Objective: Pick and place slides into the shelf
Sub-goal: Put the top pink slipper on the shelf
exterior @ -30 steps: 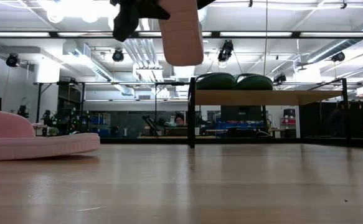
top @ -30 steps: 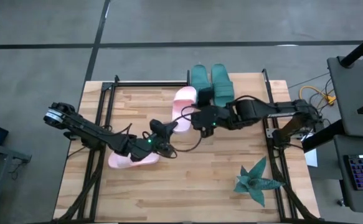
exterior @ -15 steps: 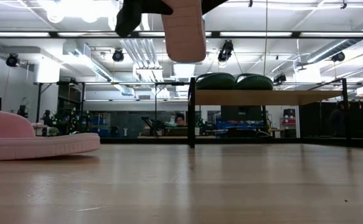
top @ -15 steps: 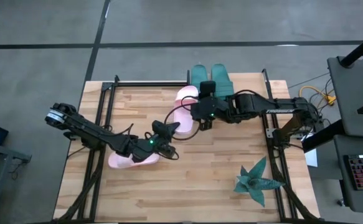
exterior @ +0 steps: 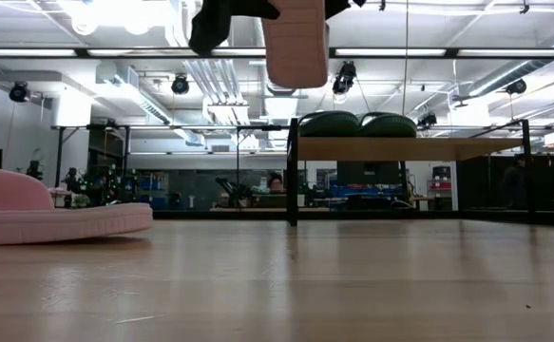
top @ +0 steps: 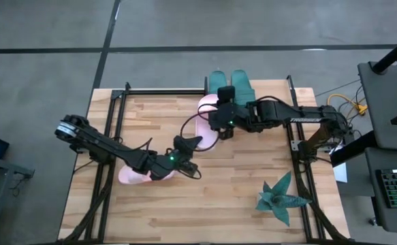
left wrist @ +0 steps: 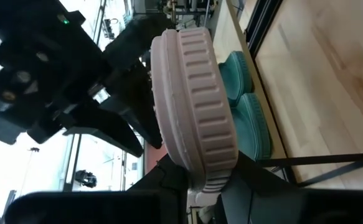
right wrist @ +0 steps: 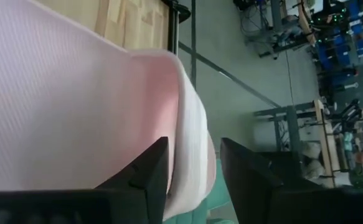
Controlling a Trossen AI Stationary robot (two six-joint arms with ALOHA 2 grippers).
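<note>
**Inspector:** State the condition of your grippers at the moment of record.

**Operator:** My right gripper [top: 216,122] was closing on a pale pink ribbed foam slide sandal [top: 207,117], which I held lifted clear of the large wooden tabletop [top: 239,190]. From table height its ridged sole [exterior: 296,43] hung above the level of the shelf board. Through the right wrist camera my two dark fingers [right wrist: 145,177] sat either side of the sandal's edge [right wrist: 187,143]. My left gripper [top: 184,146] was near the table's middle, at the near end of that same sandal. I could not tell whether its fingers were open or closed.

**Inspector:** Location of the remaining slides?

**Operator:** Two dark teal green foam slide sandals [top: 229,90] lay side by side on the small light wood shelf with thin black metal uprights [exterior: 391,148], at the far edge of the table. From table height they showed as two rounded dark humps [exterior: 357,124] on the board. The second pale pink foam sandal [top: 131,175] lay flat on the tabletop, on my left side, partly hidden under my left arm; in the low view it rested at the picture's left [exterior: 58,214].

**Inspector:** Position of the held sandal against the shelf?

**Operator:** It was just beside the teal pair, on their left. I could not tell whether it touched them.

**Inspector:** Other items?

**Operator:** A teal spiky star-shaped plant [top: 280,196] stood near the table's front right corner, well apart from both grippers.
</note>
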